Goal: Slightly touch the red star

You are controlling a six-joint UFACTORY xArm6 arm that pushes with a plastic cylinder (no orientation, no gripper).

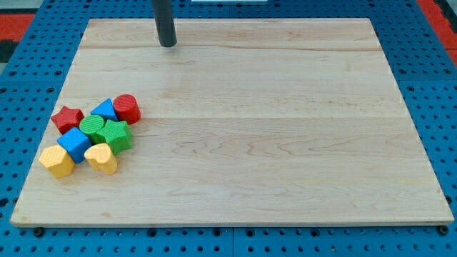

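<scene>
1. Our rod carries no jaws or hand, so nothing is grasped or released; my tip (168,44) rests near the top edge of the wooden board (285,143), in the upper left-centre of the frame, well apart from every block.
2. The red star (67,118) sits at the upper left corner of a tight cluster in the lower left of the frame, touching or just beside the green round block (92,126).
3. The red cylinder (126,108) and blue triangular block (106,109) lie just below the straight diagonal run from us to the star; we judge that path could knock them first.
4. Coming in too fast could shove the star into the blue block (74,143) and the green star-like block (116,135), or towards the board's left edge.
5. The rod's upper part is cut off by the frame's top.
6. The yellow blocks (57,160) (101,158) are a hexagon and a heart, and contact gaps within the cluster are hard to judge.
</scene>
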